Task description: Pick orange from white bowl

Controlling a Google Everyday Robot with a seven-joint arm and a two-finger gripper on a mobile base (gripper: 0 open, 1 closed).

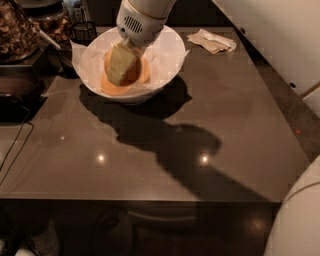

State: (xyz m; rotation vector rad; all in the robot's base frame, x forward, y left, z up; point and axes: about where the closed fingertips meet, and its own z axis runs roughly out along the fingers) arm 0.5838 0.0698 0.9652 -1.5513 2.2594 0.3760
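Lift step: gripper (121,66) is above white bowl (150,92) at table (225,125) far-left corner, shut on orange (140,75) item and rising; next likely needs further vertical lift.

Dim, warm-toned scene. Light from above the far left throws the arm's (146,15) heavy shadow near-right across the table (240,115). 2 glare spots mark its near half. The gripper (121,67) hangs lit above the white bowl (170,55), far left.

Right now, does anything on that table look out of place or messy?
Only a crumpled paper lying loose on the table beside the white bowl. Nothing spilled; the claw is above the bowl.
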